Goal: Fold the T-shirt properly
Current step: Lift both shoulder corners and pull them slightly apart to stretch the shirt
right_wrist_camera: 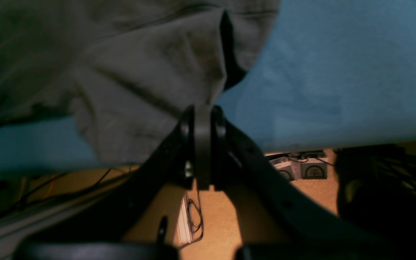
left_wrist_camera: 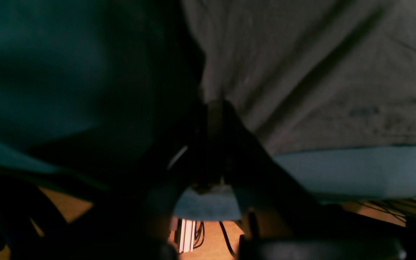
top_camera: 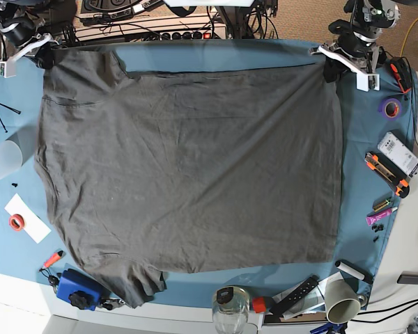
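Note:
The dark grey T-shirt [top_camera: 188,167] lies spread flat on the blue table cloth [top_camera: 362,139], with its sleeves at the left and its hem at the right. My left gripper [top_camera: 327,68] is at the shirt's far right corner. In the left wrist view its jaws [left_wrist_camera: 213,108] are closed on the shirt's edge [left_wrist_camera: 302,72]. My right gripper [top_camera: 45,57] is at the far left sleeve corner. In the right wrist view it [right_wrist_camera: 202,110] is shut on a pinched fold of shirt fabric [right_wrist_camera: 150,72], lifted well off the cloth.
Along the right edge lie a purple tape roll [top_camera: 389,107], a grey handset [top_camera: 398,153] and an orange-black knife [top_camera: 386,172]. A clear cup [top_camera: 1,160] and a white card [top_camera: 24,219] sit at the left. A glass jar [top_camera: 231,306], a white cup [top_camera: 341,299] and a blue block [top_camera: 75,288] stand along the front.

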Robot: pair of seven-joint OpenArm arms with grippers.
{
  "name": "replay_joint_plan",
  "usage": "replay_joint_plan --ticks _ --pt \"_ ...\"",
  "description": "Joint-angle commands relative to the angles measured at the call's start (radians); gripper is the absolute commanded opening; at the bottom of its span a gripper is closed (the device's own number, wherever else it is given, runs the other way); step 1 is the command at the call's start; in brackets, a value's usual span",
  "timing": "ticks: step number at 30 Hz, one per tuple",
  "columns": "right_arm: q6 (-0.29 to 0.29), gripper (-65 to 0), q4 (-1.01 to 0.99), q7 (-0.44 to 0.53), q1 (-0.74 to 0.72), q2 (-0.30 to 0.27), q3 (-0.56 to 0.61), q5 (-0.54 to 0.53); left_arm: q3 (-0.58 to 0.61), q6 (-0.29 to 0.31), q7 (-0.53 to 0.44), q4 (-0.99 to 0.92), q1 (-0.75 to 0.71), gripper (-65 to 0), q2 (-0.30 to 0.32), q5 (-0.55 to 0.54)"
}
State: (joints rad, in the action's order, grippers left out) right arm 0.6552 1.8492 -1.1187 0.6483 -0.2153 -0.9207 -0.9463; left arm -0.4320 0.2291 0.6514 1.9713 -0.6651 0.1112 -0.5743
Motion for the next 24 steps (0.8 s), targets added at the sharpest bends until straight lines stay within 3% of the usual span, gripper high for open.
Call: replay_joint_plan --ticks 1,7,11,15,20,24 --pt "0.006 -65.0 0.02 0.01 0.026 -0.012 -0.019 -0.011 -0.004 0.004 -0.012 0.018 -0.01 -65.0 0.006 0.016" --pt "0.006 -65.0 0.023 0.009 0.106 -0.011 -0.059 -0.043 -0.073 0.005 0.023 0.019 -0.044 -65.0 0.008 -0.019" --pt "0.043 -65.0 0.023 -0.052 0.126 -0.011 -0.1 -0.113 -0.156 0.008 0.041 0.019 -0.056 -65.0 0.009 -0.077" --pt "0.043 -65.0 0.023 -0.078 0.157 -0.011 -0.111 -0.16 -0.217 0.01 0.079 0.019 -0.056 -65.0 0.024 -0.089" --pt "0.043 -65.0 0.023 -0.077 0.169 -0.009 -0.111 -0.18 -0.225 0.089 0.093 0.019 -0.062 -65.0 0.059 -0.132" --pt "0.043 -65.0 0.023 -0.078 0.146 -0.009 -0.111 -0.216 -0.225 0.09 0.093 0.021 -0.075 -65.0 0.058 -0.171"
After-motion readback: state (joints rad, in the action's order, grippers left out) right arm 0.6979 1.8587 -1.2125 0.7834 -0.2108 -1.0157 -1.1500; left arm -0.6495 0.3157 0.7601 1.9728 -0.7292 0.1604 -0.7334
